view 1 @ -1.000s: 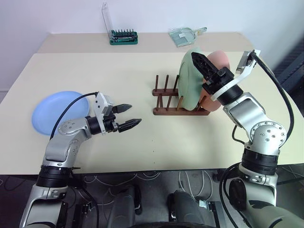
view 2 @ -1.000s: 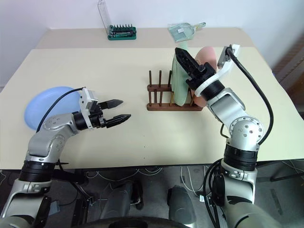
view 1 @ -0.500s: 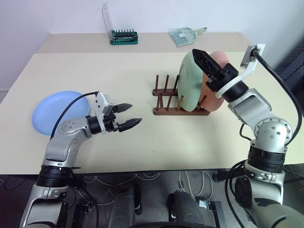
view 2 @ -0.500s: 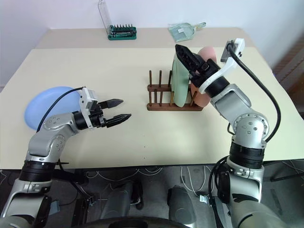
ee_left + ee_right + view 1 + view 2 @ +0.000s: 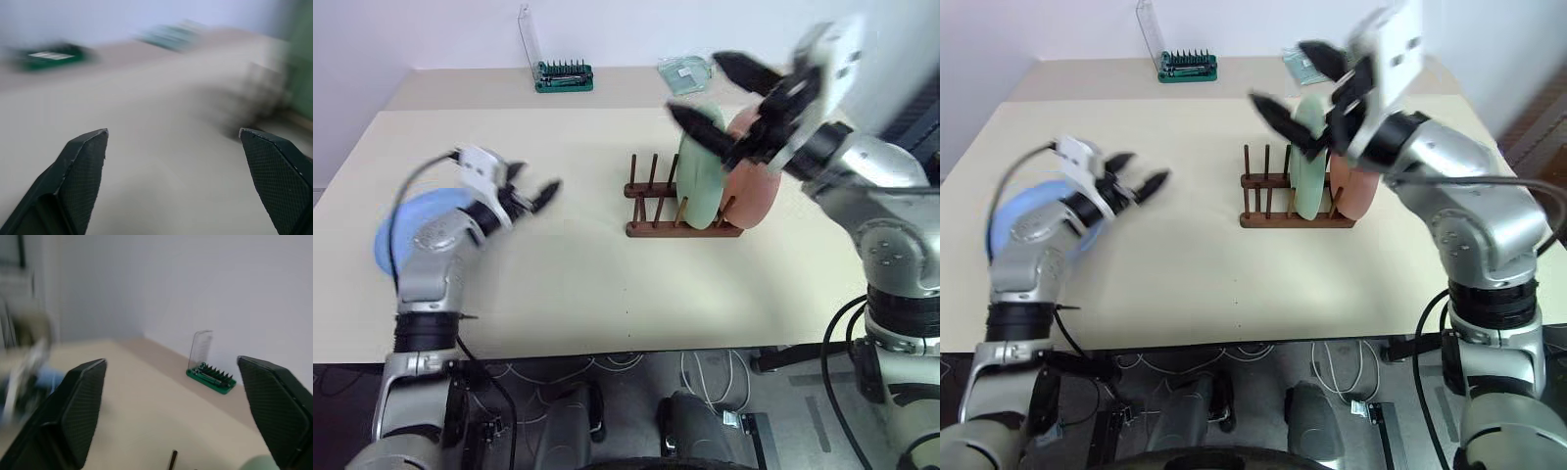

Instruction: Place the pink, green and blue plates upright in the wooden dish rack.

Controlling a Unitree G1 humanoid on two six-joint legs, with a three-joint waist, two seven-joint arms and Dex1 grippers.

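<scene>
The wooden dish rack (image 5: 651, 211) stands at mid-table. The green plate (image 5: 700, 186) stands upright between its pegs, and the pink plate (image 5: 754, 191) stands upright just right of it. Flat on the table at far left lies the blue plate (image 5: 396, 240). My right gripper (image 5: 695, 83) hovers open and blurred above the green plate's top edge, holding nothing; its wide jaws show in the right wrist view (image 5: 171, 362). My left gripper (image 5: 536, 186) is open and empty above the table, between the blue plate and the rack, as also seen in its wrist view (image 5: 173, 134).
A green screwdriver-bit case (image 5: 563, 73) with a raised clear lid and a pale green transparent item (image 5: 683, 73) lie on the far table behind. The near table's front edge (image 5: 626, 351) runs close to me. Bare tabletop lies between the blue plate and the rack.
My right gripper has lifted off the green plate's top, rolled and risen, leaving the plate standing in the rack. My left gripper has swung up and to the left.
</scene>
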